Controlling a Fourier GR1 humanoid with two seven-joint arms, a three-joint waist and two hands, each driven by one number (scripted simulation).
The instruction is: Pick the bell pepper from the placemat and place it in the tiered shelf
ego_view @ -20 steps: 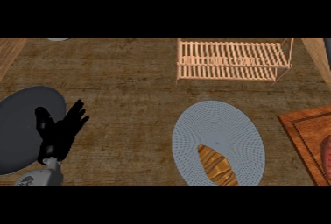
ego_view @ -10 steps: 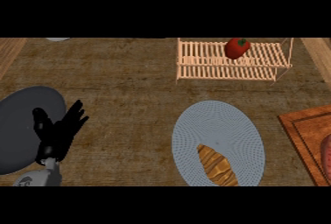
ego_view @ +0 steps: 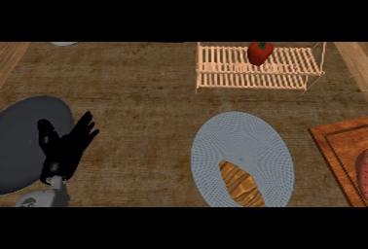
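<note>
In the head view, the red bell pepper (ego_view: 260, 52) with its green stem sits on the top tier of the pale wooden slatted tiered shelf (ego_view: 230, 74), near that tier's middle, at the far edge of the brown wood-grain tabletop (ego_view: 144, 92), right of centre. Nearer, the oval blue-grey woven placemat (ego_view: 241, 143) lies well apart from the shelf and carries only a golden-brown loaf of bread (ego_view: 241, 184) at its near end. To the right, a reddish-brown wooden board (ego_view: 341, 146) runs off the edge, with a pinkish thing (ego_view: 362, 168) on it that is cut off and cannot be told. At the near left, the black left hand (ego_view: 64, 151) rests with fingers straight and spread, holding nothing, beside and partly over a dark grey round plate (ego_view: 20, 141). The right hand does not show.
</note>
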